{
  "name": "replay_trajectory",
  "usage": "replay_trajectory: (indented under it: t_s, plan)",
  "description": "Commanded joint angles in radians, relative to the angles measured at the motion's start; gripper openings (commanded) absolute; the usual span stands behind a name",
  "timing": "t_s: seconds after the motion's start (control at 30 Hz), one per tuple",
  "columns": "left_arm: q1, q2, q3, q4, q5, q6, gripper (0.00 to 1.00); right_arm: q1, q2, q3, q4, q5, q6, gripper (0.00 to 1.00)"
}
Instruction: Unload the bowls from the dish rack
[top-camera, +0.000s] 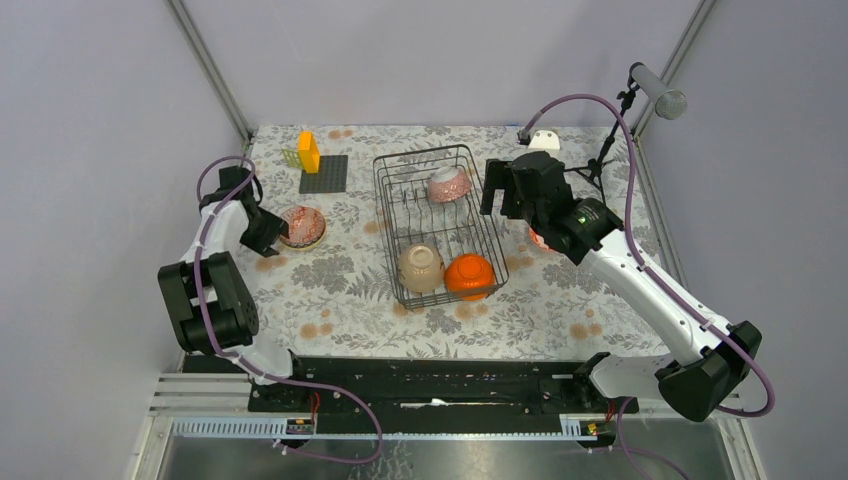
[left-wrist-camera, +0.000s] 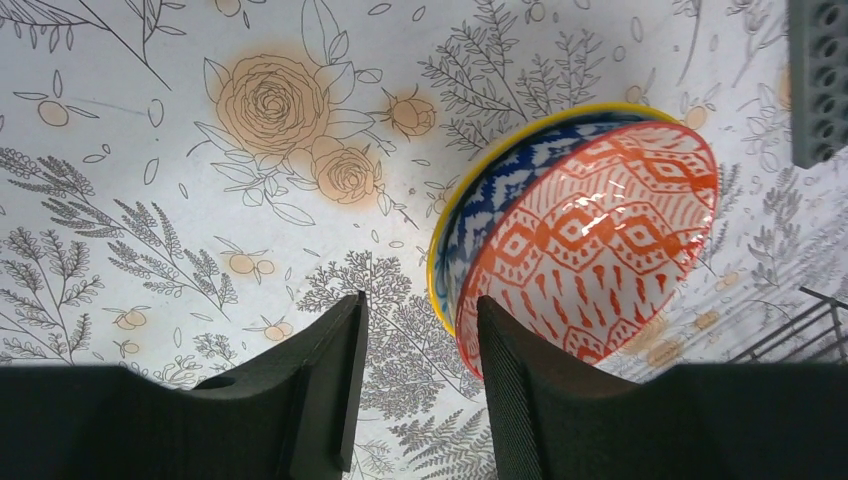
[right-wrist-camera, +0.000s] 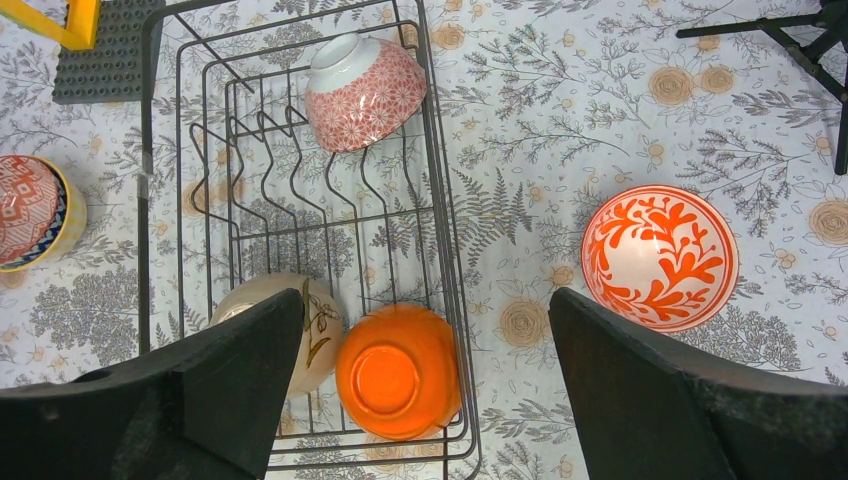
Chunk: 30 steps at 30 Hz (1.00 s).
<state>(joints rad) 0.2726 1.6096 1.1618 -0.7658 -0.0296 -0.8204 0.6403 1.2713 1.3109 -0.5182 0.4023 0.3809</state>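
The black wire dish rack (top-camera: 388, 215) holds a pink speckled bowl (top-camera: 449, 184) at the back, and a beige bowl (top-camera: 421, 267) and an orange bowl (top-camera: 469, 276) upside down at the front. My right gripper (right-wrist-camera: 425, 300) is wide open and empty, high above the rack's right side. A white bowl with red pattern (right-wrist-camera: 660, 257) sits on the table right of the rack. My left gripper (left-wrist-camera: 420, 330) is half open and closing at the rim of a red-lattice bowl (left-wrist-camera: 610, 240) nested in a blue-white bowl (left-wrist-camera: 490, 195) left of the rack.
A flat grey mat (top-camera: 324, 173) with a yellow block (top-camera: 308, 152) lies at the back left. A black tripod (top-camera: 605, 150) stands at the back right. A floral cloth (top-camera: 340, 290) covers the table.
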Motion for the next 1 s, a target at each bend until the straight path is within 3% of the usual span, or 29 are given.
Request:
replay_trajectory:
  t_s: [0.0,0.13,0.33,0.5,0.63,0.8,0.97]
  plan:
    - [0.008,-0.070,-0.013,0.011,-0.011,0.004,0.48,-0.002,-0.027,-0.003,0.024,0.021,0.002,1.00]
    - [0.008,-0.063,-0.020,0.025,0.012,0.015,0.46,-0.002,-0.028,-0.002,0.025,0.014,0.000,1.00]
    - [0.010,-0.049,-0.024,0.029,0.002,0.006,0.17,-0.001,-0.030,-0.003,0.025,0.017,-0.005,1.00]
    - [0.012,-0.032,-0.012,0.029,-0.008,0.010,0.16,-0.001,-0.031,-0.007,0.024,0.021,-0.007,1.00]
    - [0.012,-0.036,-0.009,0.024,-0.003,0.008,0.20,-0.001,-0.028,-0.007,0.024,0.021,-0.009,1.00]
    - [0.012,-0.076,-0.012,0.008,0.023,-0.002,0.39,-0.001,-0.019,-0.026,0.060,-0.047,-0.051,1.00]
    - [0.010,-0.135,-0.032,0.008,0.185,0.007,0.49,-0.001,0.043,0.001,0.091,-0.134,-0.064,1.00]
